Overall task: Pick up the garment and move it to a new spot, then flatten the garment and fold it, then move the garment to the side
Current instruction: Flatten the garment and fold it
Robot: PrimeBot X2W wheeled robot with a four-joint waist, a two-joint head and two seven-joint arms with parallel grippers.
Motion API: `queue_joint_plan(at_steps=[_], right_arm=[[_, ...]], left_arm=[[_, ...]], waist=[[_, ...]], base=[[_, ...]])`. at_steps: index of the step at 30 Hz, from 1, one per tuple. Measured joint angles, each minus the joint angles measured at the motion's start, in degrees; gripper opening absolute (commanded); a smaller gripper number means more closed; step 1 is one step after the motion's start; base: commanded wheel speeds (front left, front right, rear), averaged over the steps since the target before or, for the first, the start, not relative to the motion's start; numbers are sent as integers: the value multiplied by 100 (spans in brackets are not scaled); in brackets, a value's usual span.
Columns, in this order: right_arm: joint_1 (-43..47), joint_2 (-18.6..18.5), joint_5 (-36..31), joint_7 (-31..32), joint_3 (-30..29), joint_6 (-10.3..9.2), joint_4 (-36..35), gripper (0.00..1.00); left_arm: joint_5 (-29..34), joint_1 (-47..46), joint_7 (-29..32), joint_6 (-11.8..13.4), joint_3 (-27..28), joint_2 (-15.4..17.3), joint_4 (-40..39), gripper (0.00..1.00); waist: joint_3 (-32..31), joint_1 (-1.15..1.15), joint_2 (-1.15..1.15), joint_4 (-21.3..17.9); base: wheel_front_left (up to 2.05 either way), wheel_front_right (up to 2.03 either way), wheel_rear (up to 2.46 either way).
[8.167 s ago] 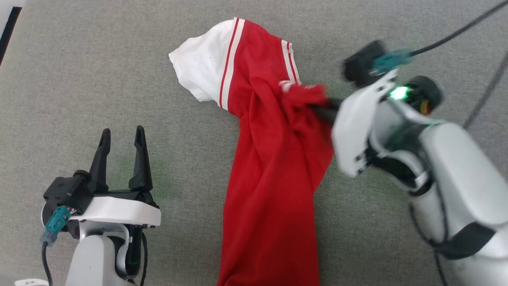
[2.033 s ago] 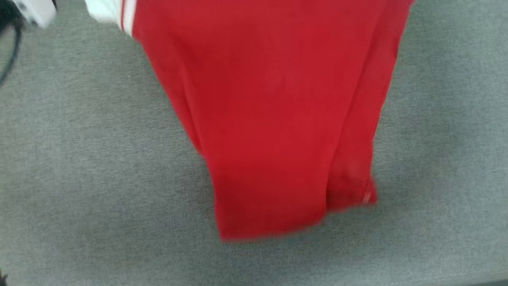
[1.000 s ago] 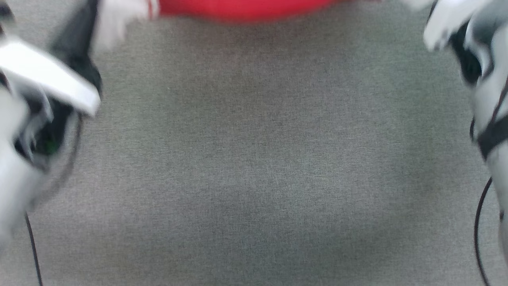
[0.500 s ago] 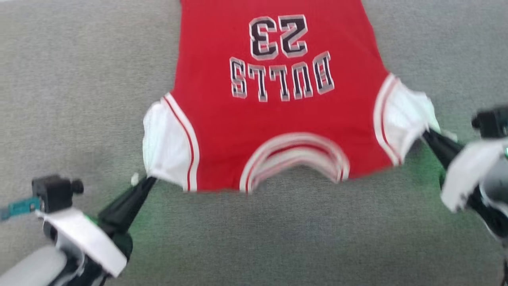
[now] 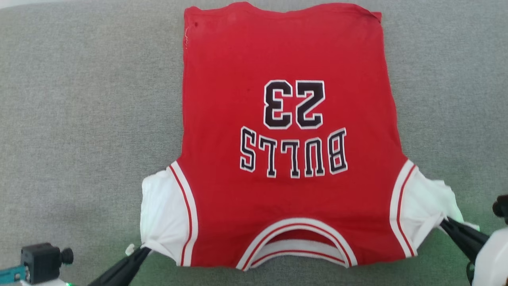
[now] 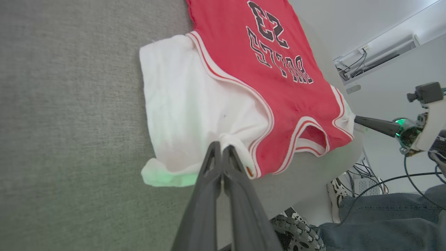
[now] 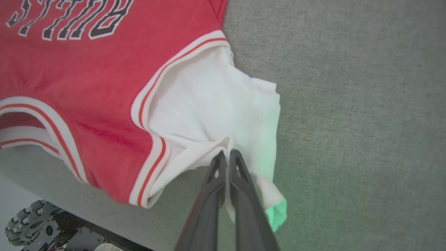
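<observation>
Left gripper (image 6: pixel 221 147): fingers pressed together, pinching the near corner of the white sleeve (image 5: pixel 160 214) on the jersey's left side as the robot faces it. A small tuft of cloth bunches at the fingertips.

Right gripper (image 7: pixel 228 153): fingers likewise closed, nipping the outer edge of the opposite sleeve (image 5: pixel 426 202). That sleeve is crumpled and drawn to a point toward the gripper. A faint green glow falls on the cloth by both grippers.

Jersey (image 5: pixel 285 198): red, spread flat with its printed side up on a grey felt tabletop (image 5: pixel 79 119). The collar end sits nearest the robot, close to the table's near edge.

Collar (image 5: pixel 295 221): a red-and-white striped arc, open toward the robot, midway between the two sleeves.

Beyond the collar: black, white-edged lettering "BULLS" (image 5: pixel 293 157), upside down from the head camera. Beyond that is the number "23" (image 5: pixel 311 121), also upside down.

Farthest: the hem (image 5: pixel 278 7), slightly wavy, with a small pucker at its right corner.
</observation>
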Motion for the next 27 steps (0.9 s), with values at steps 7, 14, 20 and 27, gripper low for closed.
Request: queue_joint_plan(at_steps=[7, 14, 20, 27], right_arm=[[316, 134, -137, 517, -125, 0, -430, 0], [47, 186, -288, 595, 303, -1, 60, 0], [-160, 104, -428, 456, 258, 0, 109, 100], [-1132, -207, -528, 1044, -593, -7, -491, 100]], left_arm=[[158, 296, -1, 0, 60, -167, -249, 0], [257, -156, 59, 0, -377, -608, 267, 0], [257, -360, 56, 0, -621, -668, 453, 0], [408, -488, 25, 0, -631, -519, 349, 0]], waist=[[-4, 0, 0, 42], [8, 0, 0, 83], [28, 0, 0, 63], [173, 0, 0, 109]], base=[[0, 0, 0], [0, 0, 0], [0, 0, 0], [0, 0, 0]])
